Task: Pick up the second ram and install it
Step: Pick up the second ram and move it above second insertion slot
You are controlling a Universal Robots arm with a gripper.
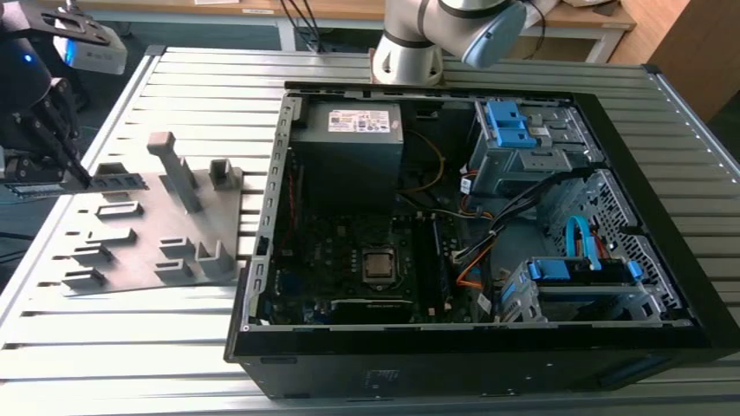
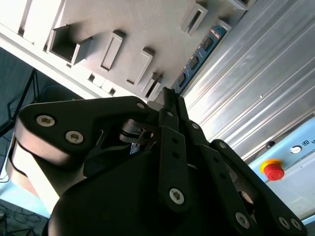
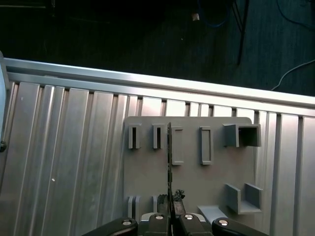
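Item: memory stick [image 1: 120,182], the second one of the task, thin, dark green-black, with a row of black chips. Location: on edge in the air above the grey holder plate [image 1: 145,238], close to the plate's corner that lies uppermost and toward the exterior view's left. The plate lies on the slatted metal table [image 1: 139,347], beside the open computer case [image 1: 463,373] and toward the exterior view's left of it. Orientation: long axis level and parallel to the table's slats, pointing toward the case. Tool: one gripper [image 1: 83,184], slanting down onto the middle of the stick. From there the stick runs out both ways, toward the case and away from it. Tool state: narrow. In the first wrist view the stick [image 3: 170,147] shows edge-on as a thin dark line passing between the two fingers [image 3: 178,195], which sit close on either side. By that, the stick is judged clamped, and it is already lifted out of its slot. In the second wrist view the fingertips meet at the stick's middle, and the chips run off beyond them. Labels: a blue sticker [image 2: 216,33] at the stick's far end, a white label [image 1: 360,121] on the power supply inside the case, and a red push-button [image 2: 273,170] on a yellow base past the table's edge. No print is made out on any of them.
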